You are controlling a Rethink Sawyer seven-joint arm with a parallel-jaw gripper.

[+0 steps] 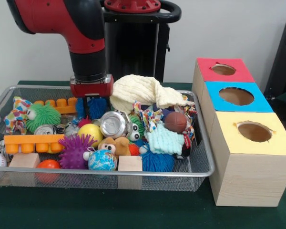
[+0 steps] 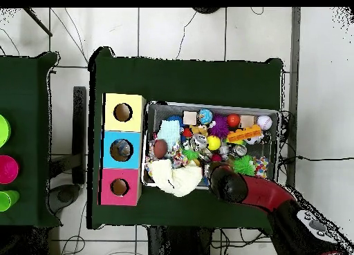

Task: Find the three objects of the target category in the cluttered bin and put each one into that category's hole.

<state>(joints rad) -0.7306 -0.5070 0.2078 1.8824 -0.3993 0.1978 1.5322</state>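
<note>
The silver wire mesh bin (image 1: 133, 173) is packed with toys; it also shows in the overhead view (image 2: 214, 106). My gripper (image 1: 91, 106) reaches down into the bin's back part, between an orange brick (image 1: 57, 103) and a cream cloth (image 1: 138, 90), with its tip among a blue spiky toy (image 1: 99, 107). Its tip is buried in the clutter. In the overhead view the arm (image 2: 238, 186) covers it. Three wooden boxes stand beside the bin, each with a round hole: red top (image 1: 207, 71), blue top (image 1: 214, 102), yellow top (image 1: 229, 138).
The bin holds a crushed can (image 1: 113, 124), a yellow ball (image 1: 91, 132), a purple spiky ball (image 1: 74, 151), a globe ball (image 1: 101, 161), a brown ball (image 1: 175, 122), a green fuzzy toy (image 1: 45, 117), wooden blocks (image 1: 130, 163) and a long orange brick (image 1: 31, 142).
</note>
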